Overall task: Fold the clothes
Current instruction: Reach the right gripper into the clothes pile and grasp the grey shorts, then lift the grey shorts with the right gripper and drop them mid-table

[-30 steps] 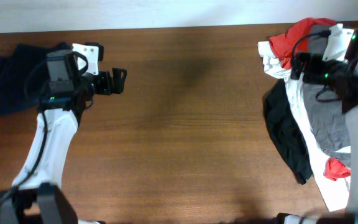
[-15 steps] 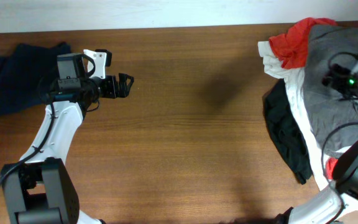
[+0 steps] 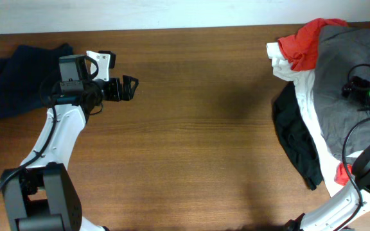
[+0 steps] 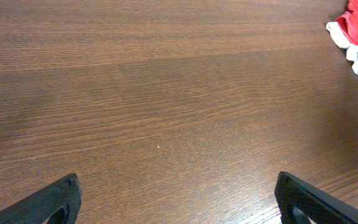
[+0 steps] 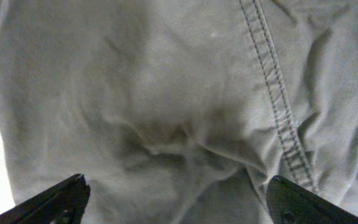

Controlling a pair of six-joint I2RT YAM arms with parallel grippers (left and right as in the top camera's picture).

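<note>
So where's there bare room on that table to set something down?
The table's bare middle, between the left arm and the black garment, is free. The right side is crowded: grey shorts, red garment, white cloth heaped. A navy cloth takes the far-left corner.

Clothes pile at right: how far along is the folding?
Done: perhaps the navy piece, set apart at far left. In hand: right gripper open, close over the grey shorts, gripping nothing; left gripper open above the table. Remaining: shorts, red T-shirt, white piece, black piece lie heaped, unfolded.
</note>
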